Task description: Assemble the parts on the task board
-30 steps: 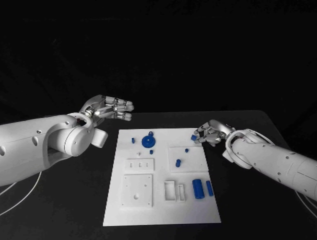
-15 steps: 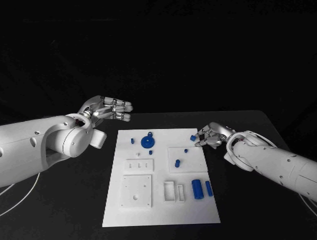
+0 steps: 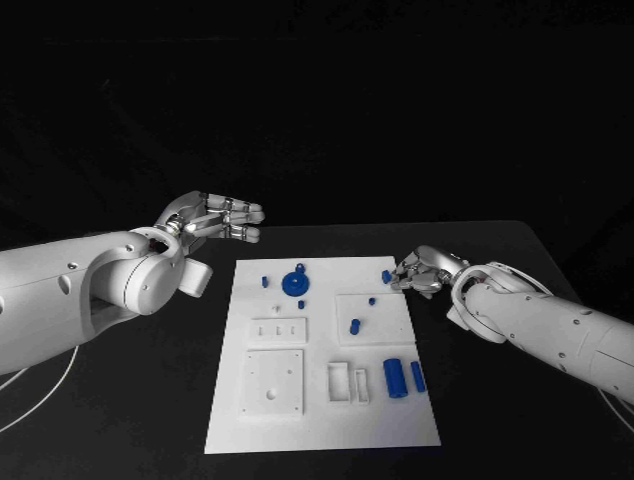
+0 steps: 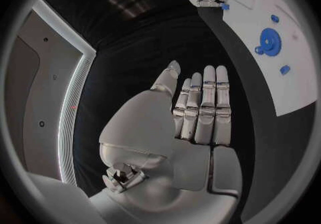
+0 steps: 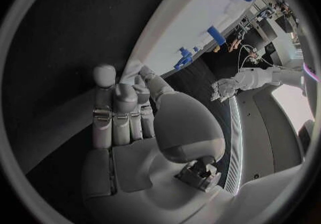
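Observation:
The white task board lies in the middle of the black table. On its far half sit a blue gear and some small blue pegs. A thick blue cylinder and a slim blue piece lie at the near right. My right hand is at the board's far right edge and has a small blue part lying just beside its fingertips. The left wrist view also has this part at those fingertips. My left hand hovers beyond the board's far left corner and holds nothing.
White raised blocks with holes and slots stand on the near half of the board. Bare black table runs on both sides of the board, under each white forearm.
The right hand has shifted slightly right, away from the small blue part. The left arm and the other parts have stayed put.

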You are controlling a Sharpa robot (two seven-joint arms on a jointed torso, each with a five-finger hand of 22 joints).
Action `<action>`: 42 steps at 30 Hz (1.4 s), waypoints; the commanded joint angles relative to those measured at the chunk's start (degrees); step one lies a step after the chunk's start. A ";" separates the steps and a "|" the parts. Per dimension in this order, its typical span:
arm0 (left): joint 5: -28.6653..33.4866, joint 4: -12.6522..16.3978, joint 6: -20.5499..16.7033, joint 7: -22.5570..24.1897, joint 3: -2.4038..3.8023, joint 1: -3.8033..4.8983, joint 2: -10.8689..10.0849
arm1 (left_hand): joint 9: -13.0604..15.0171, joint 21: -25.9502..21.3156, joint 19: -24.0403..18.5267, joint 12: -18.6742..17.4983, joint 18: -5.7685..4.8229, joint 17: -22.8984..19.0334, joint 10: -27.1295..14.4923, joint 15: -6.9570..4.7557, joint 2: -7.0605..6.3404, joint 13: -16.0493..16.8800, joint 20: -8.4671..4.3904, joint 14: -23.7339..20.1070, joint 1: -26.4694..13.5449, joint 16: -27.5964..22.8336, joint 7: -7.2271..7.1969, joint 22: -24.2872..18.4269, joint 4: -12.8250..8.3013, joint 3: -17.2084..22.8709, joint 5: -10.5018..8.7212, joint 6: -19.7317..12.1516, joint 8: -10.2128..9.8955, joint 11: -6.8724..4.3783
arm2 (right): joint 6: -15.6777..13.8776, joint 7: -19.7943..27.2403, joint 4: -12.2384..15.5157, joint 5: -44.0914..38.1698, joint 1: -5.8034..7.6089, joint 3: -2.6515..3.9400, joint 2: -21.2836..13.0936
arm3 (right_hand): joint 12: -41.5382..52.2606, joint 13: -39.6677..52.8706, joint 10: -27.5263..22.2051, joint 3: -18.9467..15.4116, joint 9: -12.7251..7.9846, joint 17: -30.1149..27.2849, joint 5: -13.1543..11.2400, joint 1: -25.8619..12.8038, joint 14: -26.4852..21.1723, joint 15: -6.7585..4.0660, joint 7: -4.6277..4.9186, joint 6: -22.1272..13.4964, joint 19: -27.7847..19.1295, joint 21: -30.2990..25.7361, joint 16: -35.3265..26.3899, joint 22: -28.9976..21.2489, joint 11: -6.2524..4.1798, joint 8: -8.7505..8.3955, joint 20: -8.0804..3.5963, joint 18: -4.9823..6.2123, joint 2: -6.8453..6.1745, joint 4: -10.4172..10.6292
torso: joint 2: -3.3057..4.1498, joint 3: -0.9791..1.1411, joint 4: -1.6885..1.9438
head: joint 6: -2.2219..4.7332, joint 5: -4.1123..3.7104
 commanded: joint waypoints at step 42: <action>-0.17 -0.22 1.08 0.18 0.05 -0.01 0.17 | 0.00 -0.24 0.41 0.00 -0.02 0.04 -0.25 0.31 0.25 0.09 0.02 -0.12 -0.24 0.39 -0.08 -0.09 -0.15 -0.45 -0.15 -0.29 -0.19 0.00 | -3.65 -0.83 -0.87 -0.79 -0.23 0.02 1.78 | -0.46 -1.70 -1.66 -14.49 0.02 0.10 3.89 1.69 -0.79 1.09 2.48 -9.17 0.54 -1.23 0.20 2.62 1.39 0.02 0.99 1.28 -3.32 2.20 | 0.07 0.01 0.13 | 0.04 -0.20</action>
